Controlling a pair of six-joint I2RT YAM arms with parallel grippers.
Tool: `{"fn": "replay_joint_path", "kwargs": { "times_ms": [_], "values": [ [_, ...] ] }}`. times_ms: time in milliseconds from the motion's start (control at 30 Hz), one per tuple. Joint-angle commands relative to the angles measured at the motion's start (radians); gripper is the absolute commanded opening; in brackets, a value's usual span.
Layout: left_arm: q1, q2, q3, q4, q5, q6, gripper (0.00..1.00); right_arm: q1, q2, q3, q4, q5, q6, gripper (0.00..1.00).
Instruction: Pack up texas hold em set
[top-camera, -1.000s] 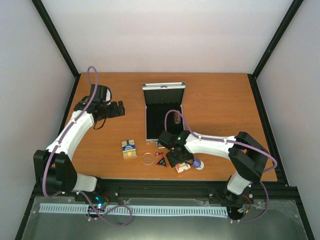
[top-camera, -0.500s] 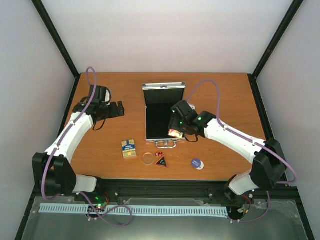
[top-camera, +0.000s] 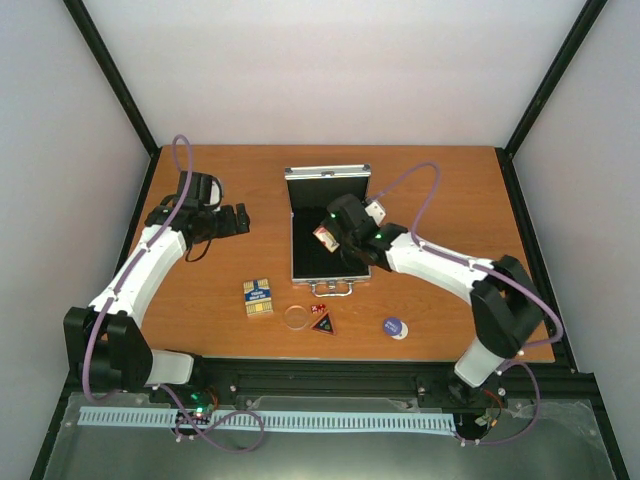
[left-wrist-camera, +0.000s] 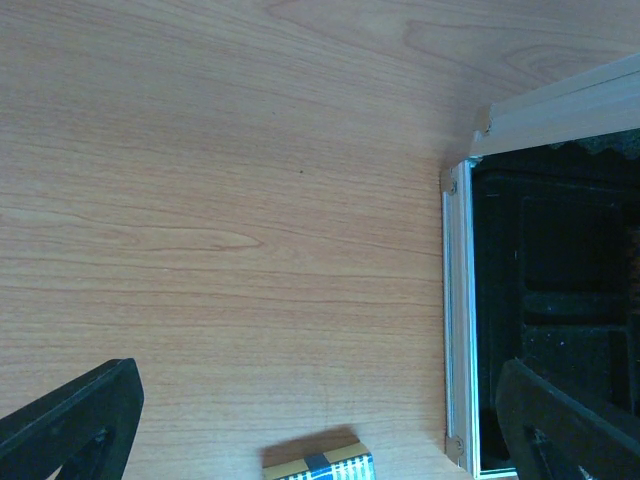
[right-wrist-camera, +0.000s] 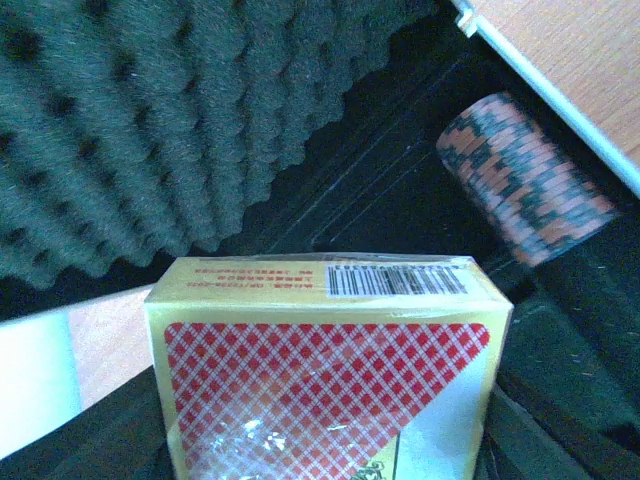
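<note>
The right end effector (top-camera: 332, 233) is clamped on a red-checked deck (right-wrist-camera: 330, 370), with the barcode end of the box facing away from the wrist. It hangs over the open case (top-camera: 327, 172), above the black tray. In the wrist view the ridged foam lining (right-wrist-camera: 150, 120) of the lid rises just beyond the deck. Ahead and to the right lies a brown chip stack (right-wrist-camera: 525, 180), on its side in a trough against the case's silver edge.

From there the right forearm runs back toward the near right. It bends sharply at the elbow above the surface (top-camera: 440, 200) and drops to its base at the near edge.

Nearer the bases than this end effector, outside the case, lie several pieces:
- the red dice (top-camera: 318, 309)
- a black triangle (top-camera: 323, 324) just beside the dice
- a clear disc (top-camera: 296, 317) to their left
- a blue disc (top-camera: 394, 327) off to the right, under the forearm's line

The left end effector (top-camera: 235, 218) is spread wide and grips nothing — bare wood shows between its two black fingers (left-wrist-camera: 70, 420). It points across toward the case's left wall and stays apart from it. The blue-yellow deck (top-camera: 258, 297) sits on the near side of it. That arm climbs from the near-left base, leans away along the left side, and turns its wrist inward.
</note>
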Motion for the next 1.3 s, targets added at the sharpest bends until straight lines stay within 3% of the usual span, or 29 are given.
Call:
{"fn": "replay_joint_path", "kwargs": {
  "times_ms": [0, 367, 667, 1200, 1233, 1267],
  "values": [
    [-0.006, -0.021, 0.022, -0.039, 0.007, 0.022, 1.0, -0.003, 0.086, 0.079, 0.108, 0.047, 0.125, 0.18],
    [-0.005, -0.095, 0.036, -0.084, -0.068, 0.05, 1.0, -0.006, 0.211, 0.081, 0.241, 0.079, 0.297, 0.17],
    [-0.005, -0.119, 0.041, -0.083, -0.044, 0.042, 1.0, -0.009, 0.31, 0.194, 0.184, 0.124, 0.368, 0.21],
    [-0.006, -0.122, 0.023, -0.077, -0.03, 0.045, 1.0, -0.012, 0.345, 0.15, 0.181, 0.141, 0.517, 0.23],
    [-0.006, -0.121, 0.024, -0.076, -0.027, 0.044, 1.0, -0.01, 0.344, 0.15, 0.178, 0.143, 0.523, 0.23],
    [-0.007, -0.12, 0.023, -0.077, -0.027, 0.044, 1.0, -0.011, 0.345, 0.148, 0.177, 0.144, 0.525, 0.31]
  ]
}}
